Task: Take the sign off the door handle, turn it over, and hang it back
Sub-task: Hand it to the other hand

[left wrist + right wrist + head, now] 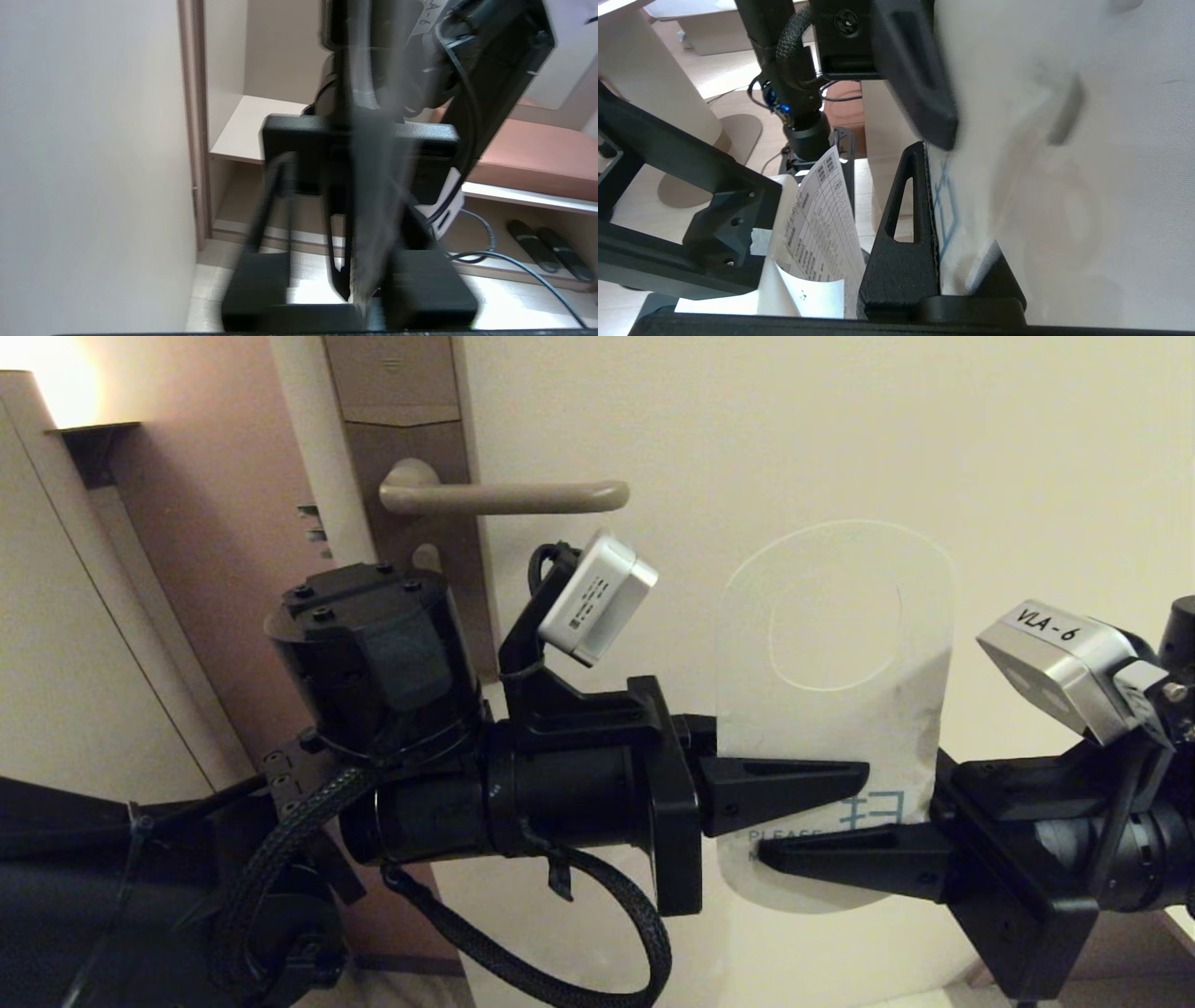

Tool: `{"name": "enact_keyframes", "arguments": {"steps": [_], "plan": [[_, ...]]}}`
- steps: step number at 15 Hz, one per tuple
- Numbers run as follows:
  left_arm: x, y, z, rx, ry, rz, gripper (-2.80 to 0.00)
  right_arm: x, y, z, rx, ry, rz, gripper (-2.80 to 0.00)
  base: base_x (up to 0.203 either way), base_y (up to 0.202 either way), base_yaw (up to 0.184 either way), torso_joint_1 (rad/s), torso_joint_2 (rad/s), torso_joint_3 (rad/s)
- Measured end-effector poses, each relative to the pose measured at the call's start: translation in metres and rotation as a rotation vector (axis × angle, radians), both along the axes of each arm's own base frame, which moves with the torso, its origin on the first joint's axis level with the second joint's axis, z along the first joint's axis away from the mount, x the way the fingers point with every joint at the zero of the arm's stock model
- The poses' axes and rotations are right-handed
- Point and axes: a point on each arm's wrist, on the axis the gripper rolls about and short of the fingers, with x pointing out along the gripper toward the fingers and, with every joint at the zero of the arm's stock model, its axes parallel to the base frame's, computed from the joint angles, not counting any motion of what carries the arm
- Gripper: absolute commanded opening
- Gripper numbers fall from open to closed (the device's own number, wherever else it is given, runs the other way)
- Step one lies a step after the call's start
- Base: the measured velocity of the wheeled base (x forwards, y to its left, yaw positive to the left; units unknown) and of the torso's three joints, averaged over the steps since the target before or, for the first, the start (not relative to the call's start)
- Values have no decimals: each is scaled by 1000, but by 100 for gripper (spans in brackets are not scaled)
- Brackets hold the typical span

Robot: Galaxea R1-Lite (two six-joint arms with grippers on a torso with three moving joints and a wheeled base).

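The sign (pixel 831 644) stands upright in the air in front of the door, white face toward the head view, oval hole on top and blue print near its lower end. It hangs to the right of and below the door handle (pixel 523 497), which is bare. My right gripper (pixel 775 859) comes in from the right and is shut on the sign's lower part; its fingers pinch the sign (pixel 1017 140) in the right wrist view. My left gripper (pixel 840 775) reaches in from the left just above it, fingers apart on either side of the sign's edge (pixel 373 210), open.
The handle sits on a tall brown lock plate (pixel 411 429) at the edge of the white door (pixel 980 448). A lit wall lamp (pixel 65 383) is at the upper left. A printed paper sheet (pixel 817 210) and low shelves (pixel 514 191) lie below the arms.
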Motion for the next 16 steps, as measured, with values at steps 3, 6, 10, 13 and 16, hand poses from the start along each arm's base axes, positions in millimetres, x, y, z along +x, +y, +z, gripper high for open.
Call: {"name": "enact_keyframes", "arguments": {"steps": [3, 6, 10, 13, 16], "plan": [[0, 0, 0, 0, 1, -1, 0, -1, -1, 1, 3, -4, 0, -280, 0, 0, 0, 0, 0, 0], [0, 0, 0, -1, 0, -2, 0, -2, -2, 1, 2, -4, -2, -280, 0, 0, 0, 0, 0, 0], [-1, 2, -1, 3, 4, 13, 0, -4, -3, -1, 1, -2, -3, -280, 0, 0, 0, 0, 0, 0], [-3, 6, -1, 4, 7, 36, 0, -6, -5, -2, -5, 0, -23, -280, 0, 0, 0, 0, 0, 0], [-7, 10, -1, 6, 4, 37, 0, -7, -6, -1, -3, -6, -32, -280, 0, 0, 0, 0, 0, 0]]}}
